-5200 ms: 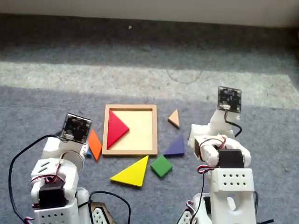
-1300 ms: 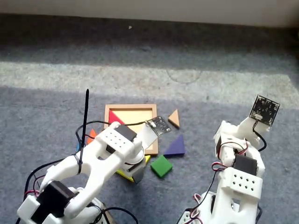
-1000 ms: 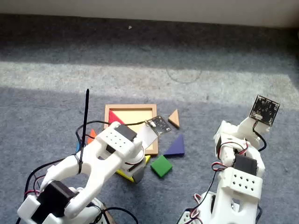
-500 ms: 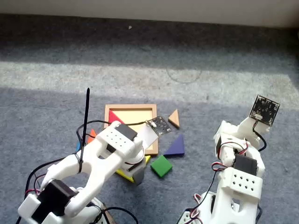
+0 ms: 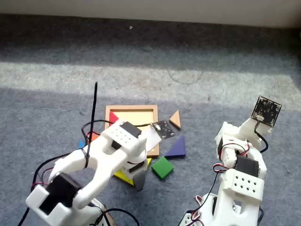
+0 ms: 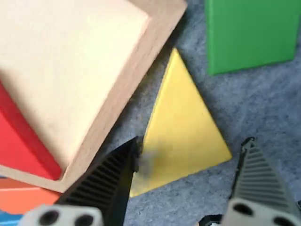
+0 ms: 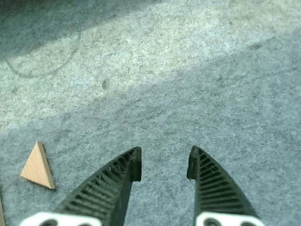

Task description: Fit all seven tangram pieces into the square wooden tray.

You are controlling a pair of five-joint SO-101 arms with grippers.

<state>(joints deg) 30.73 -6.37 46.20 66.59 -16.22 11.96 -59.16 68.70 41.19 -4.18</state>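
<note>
The square wooden tray [image 5: 132, 109] holds a red triangle [image 6: 21, 141] in one corner. My left arm [image 5: 120, 146] stretches over the tray's near edge. My left gripper [image 6: 192, 143] is open and low over the yellow triangle [image 6: 183, 122], one finger on each side of its wide end. That triangle lies on the carpet against the tray's rim [image 6: 136, 80]. Beside it is the green square [image 5: 162, 167]. The purple triangle [image 5: 177, 148] and tan triangle [image 5: 175, 119] lie right of the tray. My right gripper [image 7: 164, 150] is open over bare carpet, apart from the tan triangle [image 7: 37, 167].
An orange piece [image 5: 92, 136] and a blue piece [image 5: 82, 143] lie left of the tray, partly under my left arm. A black cable [image 5: 91, 117] loops above that arm. The right arm [image 5: 237, 160] stands at the right. Grey carpet stretches beyond the tray.
The left arm has swung out from its rest pose, over the tray's near edge, down to the yellow triangle. In the last second it shifted only slightly. The right arm has turned a little rightward.
</note>
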